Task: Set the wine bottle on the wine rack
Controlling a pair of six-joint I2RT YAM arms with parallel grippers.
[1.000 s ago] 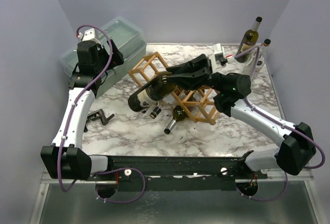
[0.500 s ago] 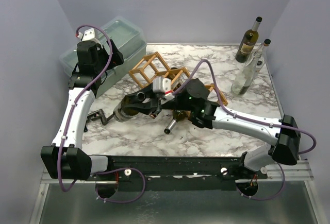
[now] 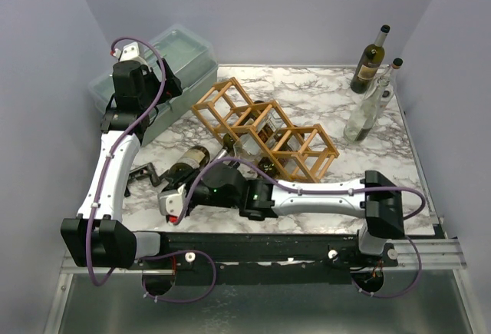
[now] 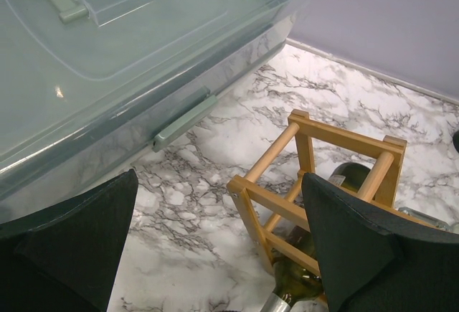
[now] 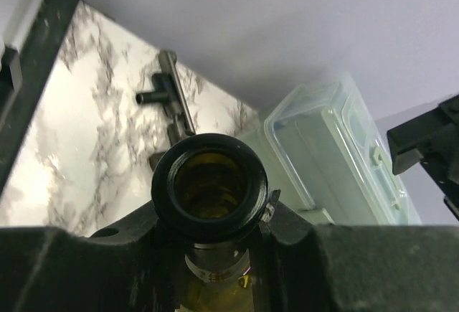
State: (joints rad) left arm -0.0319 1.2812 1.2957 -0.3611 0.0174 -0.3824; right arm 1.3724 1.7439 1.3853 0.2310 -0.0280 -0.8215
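The wooden wine rack (image 3: 265, 130) lies across the middle of the table and holds two or three bottles. Its left end shows in the left wrist view (image 4: 315, 176). My right gripper (image 3: 178, 190) reaches left along the near edge and is shut on the neck of a dark green wine bottle (image 3: 186, 168), well above the table and left of the rack. In the right wrist view the bottle's open mouth (image 5: 209, 229) stands just past my gripper (image 5: 215, 254). My left gripper (image 4: 222, 254) is open and empty above the bin's front edge, left of the rack.
A clear lidded plastic bin (image 3: 153, 69) stands at the back left, also seen in both wrist views (image 4: 107, 61) (image 5: 337, 161). A black tool (image 3: 149, 173) (image 5: 172, 97) lies left of the held bottle. A dark bottle (image 3: 370, 61) and a clear bottle (image 3: 368, 107) stand upright at the back right.
My right arm has swung from over the rack to the front left of the table, carrying the dark bottle away from the rack and lower. My left arm has stayed still.
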